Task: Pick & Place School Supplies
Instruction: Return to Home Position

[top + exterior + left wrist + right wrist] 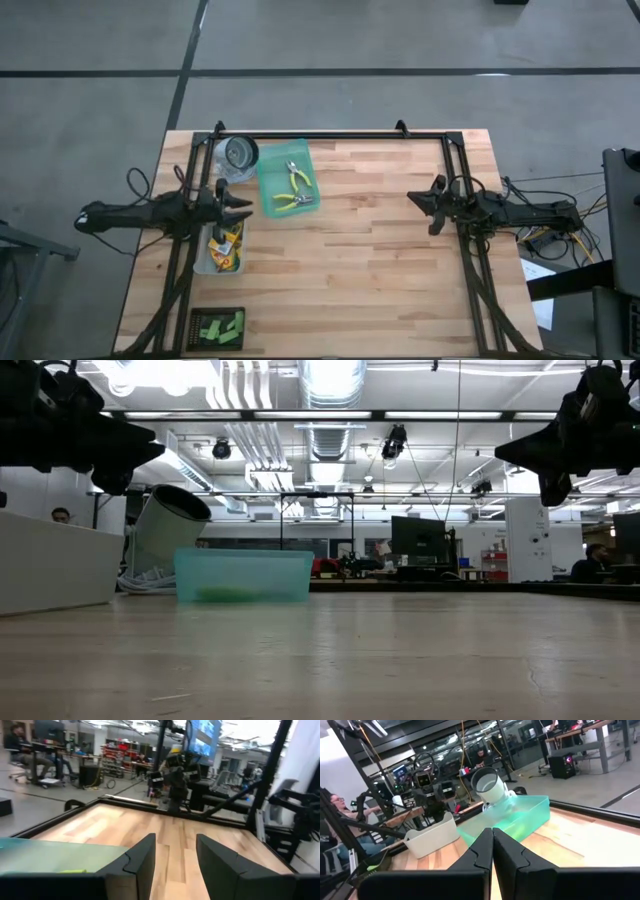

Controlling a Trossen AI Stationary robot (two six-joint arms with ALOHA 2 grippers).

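the left arm [150, 212] hangs above the left side of the table [380, 260], and the left jaws are over the far end of the bin [203, 262]; they are open, with a clear gap between the fingers [142, 860]. the crayon boxes [228, 250] lie inside this bin; i cannot count them. two pliers [295, 190] lie in the teal tray [270, 165], just right of the bin. a white cylinder [238, 154] leans tilted beside the tray's far left corner. the green blocks [222, 326] sit in a dark tray [196, 318] at the near left corner. the right arm [510, 210] waits above the right side, well apart from all things; the right jaws are closed and empty, fingers [482, 852] touching.
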